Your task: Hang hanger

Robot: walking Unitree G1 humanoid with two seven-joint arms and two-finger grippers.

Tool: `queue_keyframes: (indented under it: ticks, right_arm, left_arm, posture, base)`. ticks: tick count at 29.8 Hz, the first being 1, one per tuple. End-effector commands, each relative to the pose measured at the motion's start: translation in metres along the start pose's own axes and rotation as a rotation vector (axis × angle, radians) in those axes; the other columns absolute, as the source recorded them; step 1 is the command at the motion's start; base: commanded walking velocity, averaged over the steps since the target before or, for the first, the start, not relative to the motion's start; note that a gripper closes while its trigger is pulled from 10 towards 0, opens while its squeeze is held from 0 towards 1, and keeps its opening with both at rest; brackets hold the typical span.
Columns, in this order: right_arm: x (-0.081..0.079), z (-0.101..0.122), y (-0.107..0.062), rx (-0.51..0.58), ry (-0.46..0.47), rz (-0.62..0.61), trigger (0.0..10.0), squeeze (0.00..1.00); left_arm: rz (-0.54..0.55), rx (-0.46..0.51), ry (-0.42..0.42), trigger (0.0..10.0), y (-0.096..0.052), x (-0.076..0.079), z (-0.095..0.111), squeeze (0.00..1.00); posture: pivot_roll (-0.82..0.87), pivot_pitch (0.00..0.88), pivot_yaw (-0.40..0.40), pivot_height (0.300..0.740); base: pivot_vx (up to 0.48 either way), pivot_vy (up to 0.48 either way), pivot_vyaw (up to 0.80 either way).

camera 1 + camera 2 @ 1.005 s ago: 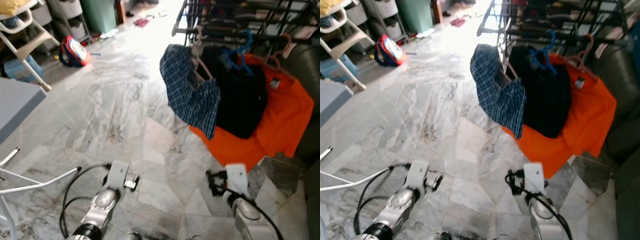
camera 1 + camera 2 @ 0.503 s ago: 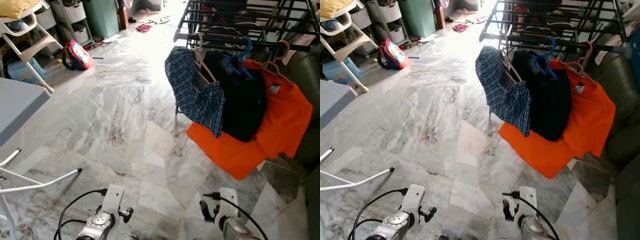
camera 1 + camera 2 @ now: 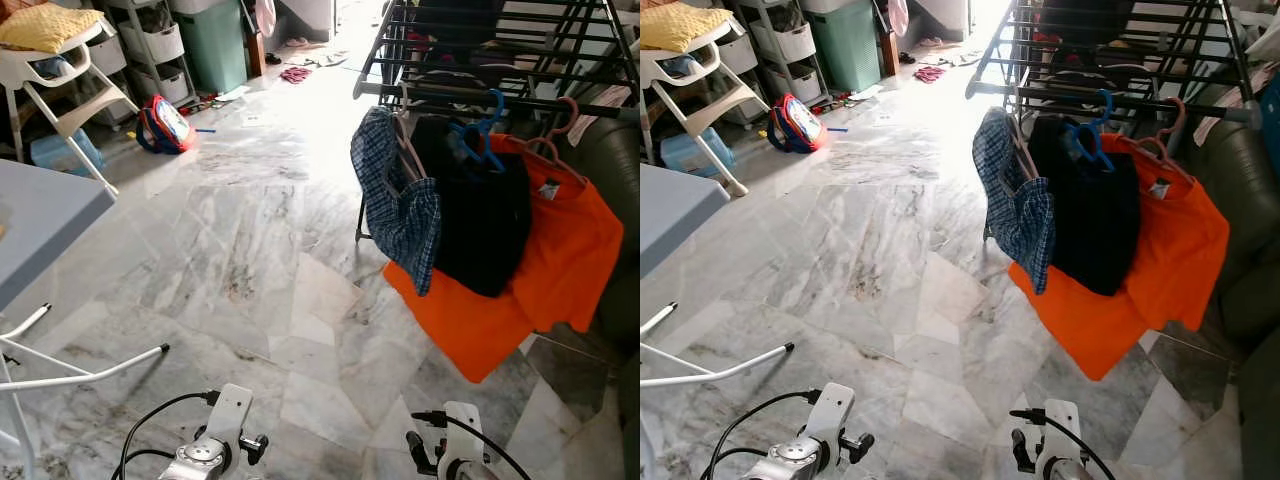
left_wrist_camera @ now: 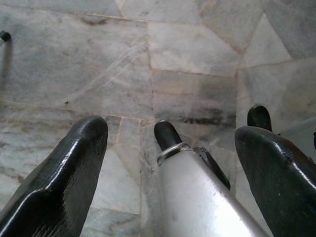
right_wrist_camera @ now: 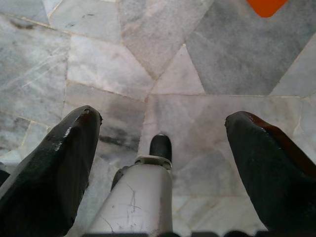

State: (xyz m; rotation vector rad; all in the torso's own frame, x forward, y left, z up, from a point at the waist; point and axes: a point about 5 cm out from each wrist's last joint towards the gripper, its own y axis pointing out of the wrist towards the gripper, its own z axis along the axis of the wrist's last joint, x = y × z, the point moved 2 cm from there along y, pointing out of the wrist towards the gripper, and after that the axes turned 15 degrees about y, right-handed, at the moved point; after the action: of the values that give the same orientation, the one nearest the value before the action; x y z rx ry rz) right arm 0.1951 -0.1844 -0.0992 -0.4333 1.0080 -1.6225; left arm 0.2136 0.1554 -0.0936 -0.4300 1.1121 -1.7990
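Note:
A black drying rack (image 3: 452,96) stands ahead on the right. From its rail hang a blue plaid shirt (image 3: 400,212) on a pale hanger (image 3: 408,152), a black garment (image 3: 490,222) on a blue hanger (image 3: 482,128), and an orange T-shirt (image 3: 562,262) on a pink hanger (image 3: 552,150). Both arms hang low, well short of the rack. My left gripper (image 4: 170,131) is open over the marble floor and holds nothing. My right gripper (image 5: 162,118) is also open and bare. A silver limb of my body (image 4: 197,192) shows between the fingers.
A grey table corner (image 3: 40,215) and white frame legs (image 3: 85,372) are at near left. A white high chair (image 3: 50,70), a red bag (image 3: 165,122), drawers and a green bin (image 3: 220,45) line the far left. A dark sofa (image 3: 612,150) sits right of the rack.
Both arms have sunk toward the bottom edge of the eye views. The camera has tilted up, so more of the room and rack shows.

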Motion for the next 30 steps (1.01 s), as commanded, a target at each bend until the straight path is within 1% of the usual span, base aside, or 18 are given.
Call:
queue_keyframes:
  ticks: [1,4,9,12,19,30]
  right_arm:
    - [-0.0007,-0.0061,-0.0006,-0.017,0.007,-0.004,10.0,0.00]
    - [-0.0017,-0.0090,-0.0009,-0.024,0.003,-0.003,10.0,0.00]
    - [0.0001,-0.0104,-0.0012,-0.032,0.007,-0.010,10.0,0.00]
    - [0.0056,-0.0091,-0.0019,-0.032,0.004,-0.020,10.0,0.00]
    - [0.0014,-0.0102,-0.0012,-0.035,-0.010,-0.019,10.0,0.00]
    - [-0.0031,-0.0082,-0.0002,-0.031,-0.021,-0.005,10.0,0.00]
  left_arm:
    - [0.005,-0.017,0.021,10.0,-0.0002,-0.0010,-0.0023,0.00]
    - [0.000,-0.013,0.026,10.0,0.0003,0.0008,0.0000,0.00]
    - [-0.010,-0.014,0.040,10.0,0.0000,0.0021,-0.0023,0.00]
    - [-0.016,-0.017,0.051,10.0,0.0000,0.0034,-0.0031,0.00]
    - [-0.021,-0.017,0.064,10.0,0.0000,0.0039,-0.0032,0.00]
    - [-0.018,-0.009,0.074,10.0,-0.0003,0.0005,-0.0016,0.00]
  posture:
    - [-0.10,0.038,0.056,0.740]
    - [-0.11,0.039,0.061,0.740]
    - [-0.11,0.043,0.064,0.740]
    - [-0.12,0.045,0.063,0.740]
    - [-0.12,0.045,0.063,0.740]
    - [-0.12,0.053,0.064,0.740]
  base:
    - [0.000,0.255,-0.80]
    - [0.000,0.300,-0.80]
    - [0.000,0.357,-0.74]
    - [0.000,0.360,0.00]
    - [0.000,0.347,0.00]
    - [0.000,0.000,0.00]
